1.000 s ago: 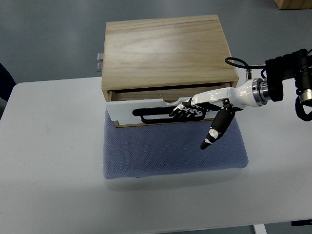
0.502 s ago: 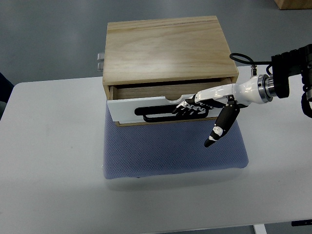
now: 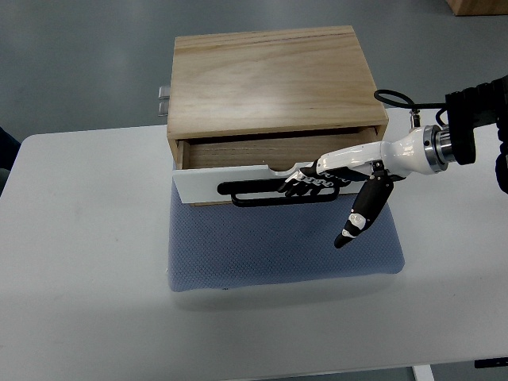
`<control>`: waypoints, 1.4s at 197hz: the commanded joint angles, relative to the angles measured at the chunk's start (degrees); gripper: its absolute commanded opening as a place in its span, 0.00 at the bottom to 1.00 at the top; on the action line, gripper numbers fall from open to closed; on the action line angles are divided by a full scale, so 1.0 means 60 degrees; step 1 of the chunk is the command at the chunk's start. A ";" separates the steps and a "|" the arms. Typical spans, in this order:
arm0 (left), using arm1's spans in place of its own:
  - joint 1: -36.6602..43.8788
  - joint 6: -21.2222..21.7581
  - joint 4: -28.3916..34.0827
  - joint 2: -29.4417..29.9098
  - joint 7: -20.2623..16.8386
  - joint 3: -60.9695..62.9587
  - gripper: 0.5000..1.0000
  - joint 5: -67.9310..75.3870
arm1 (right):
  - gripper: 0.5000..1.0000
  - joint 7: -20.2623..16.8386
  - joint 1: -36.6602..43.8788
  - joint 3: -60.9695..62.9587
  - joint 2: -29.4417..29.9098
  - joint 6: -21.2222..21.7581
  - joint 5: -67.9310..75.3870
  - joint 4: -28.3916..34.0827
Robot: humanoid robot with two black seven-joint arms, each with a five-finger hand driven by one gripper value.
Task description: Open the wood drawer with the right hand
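Top view: right hand [image 3: 329, 176] fingers [image 3: 305, 184] curl around the black handle [image 3: 270, 192] of the partly open wood drawer [image 3: 246, 181], thumb hanging free.

White robot hand [image 3: 321, 176], black fingertips

The robot's right arm enters from the right edge of the frame, just above mid-height, its black forearm ending in a silver wrist ring. From there the white-and-black fingered right hand [image 3: 317, 179] reaches leftward to the centre of the frame, fingers [image 3: 300, 184] curled into a hooked grip. Its black thumb [image 3: 361, 215] hangs apart, pointing toward the lower left.
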 commanded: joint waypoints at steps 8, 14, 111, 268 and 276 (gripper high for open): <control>0.0000 0.0000 -0.0005 0.0000 0.0000 -0.0002 1.00 0.0000 | 0.88 0.0001 -0.0001 -0.0001 -0.0030 0.0001 0.0000 0.0016; 0.0000 0.0000 -0.0004 0.0000 0.0000 0.0012 1.00 0.0000 | 0.88 0.0001 -0.0001 -0.0001 -0.0030 0.0001 0.0000 0.0016; 0.0000 0.0000 0.0010 0.0000 0.0000 -0.0002 1.00 0.0000 | 0.88 0.0030 0.0820 0.0175 -0.0484 0.0001 0.0923 0.0016; 0.0000 0.0000 -0.0005 0.0000 0.0000 0.0012 1.00 0.0000 | 0.88 0.1363 0.0453 0.2606 0.0234 -0.1687 0.3355 -0.4701; 0.0000 0.0000 -0.0005 0.0000 0.0000 0.0012 1.00 0.0000 | 0.88 0.1465 0.0234 0.2694 0.0351 -0.2213 0.3370 -0.4964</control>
